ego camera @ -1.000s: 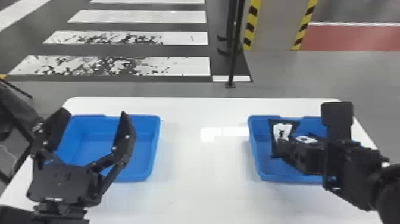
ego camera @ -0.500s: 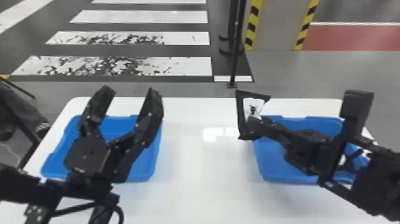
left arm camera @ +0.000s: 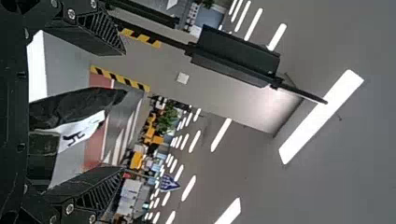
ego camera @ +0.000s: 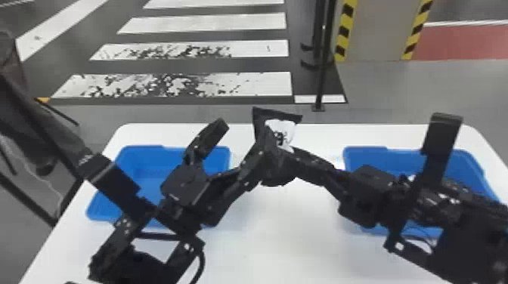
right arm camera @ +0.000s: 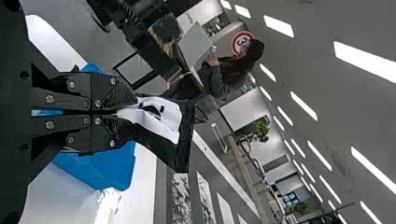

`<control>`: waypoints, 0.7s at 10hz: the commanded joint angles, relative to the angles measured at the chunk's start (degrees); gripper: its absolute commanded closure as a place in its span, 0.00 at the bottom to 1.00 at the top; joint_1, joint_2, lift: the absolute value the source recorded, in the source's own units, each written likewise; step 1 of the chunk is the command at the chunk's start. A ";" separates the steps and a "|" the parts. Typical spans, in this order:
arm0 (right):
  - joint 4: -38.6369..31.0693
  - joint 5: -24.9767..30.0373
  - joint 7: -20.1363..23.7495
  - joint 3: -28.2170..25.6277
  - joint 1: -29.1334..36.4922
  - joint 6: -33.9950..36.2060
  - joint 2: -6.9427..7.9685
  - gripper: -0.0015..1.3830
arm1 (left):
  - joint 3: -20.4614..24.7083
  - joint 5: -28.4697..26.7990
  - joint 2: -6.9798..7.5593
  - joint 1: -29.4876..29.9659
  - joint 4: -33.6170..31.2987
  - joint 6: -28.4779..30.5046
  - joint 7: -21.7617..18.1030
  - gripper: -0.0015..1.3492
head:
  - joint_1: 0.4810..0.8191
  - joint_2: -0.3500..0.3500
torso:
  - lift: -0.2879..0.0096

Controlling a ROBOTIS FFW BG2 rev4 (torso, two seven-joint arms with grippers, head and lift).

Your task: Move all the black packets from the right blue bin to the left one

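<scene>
Handing over, seemingly: packet (right arm camera: 161, 117) clamped in right gripper (right arm camera: 129, 115), left gripper (left arm camera: 123, 111) spread around it; next, close left, then release right.

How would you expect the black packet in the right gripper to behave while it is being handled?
The packet is probably floppy, since it puckers where the right gripper pinches it, though its straight far edge may hold some shape. It looks thin and is held by one end, so I'd guess it is light.
</scene>
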 commanded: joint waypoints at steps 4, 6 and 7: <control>0.74 -2.80 -0.07 5.97 -2.04 0.23 -1.24 0.81 | 2.06 -3.59 -0.52 -0.13 0.00 3.27 -1.17 0.12 | 0.63 0.70 | 0.50; 1.45 -3.37 -0.07 8.60 -3.31 0.23 -1.77 0.81 | 2.18 -2.56 -0.61 0.01 0.00 3.41 -0.99 0.19 | 0.63 0.77 | 0.50; 1.45 -3.37 -0.07 8.71 -3.45 0.23 -1.86 0.81 | 2.29 -1.08 -0.96 0.72 0.00 6.36 -0.20 0.51 | 0.63 0.79 | 0.50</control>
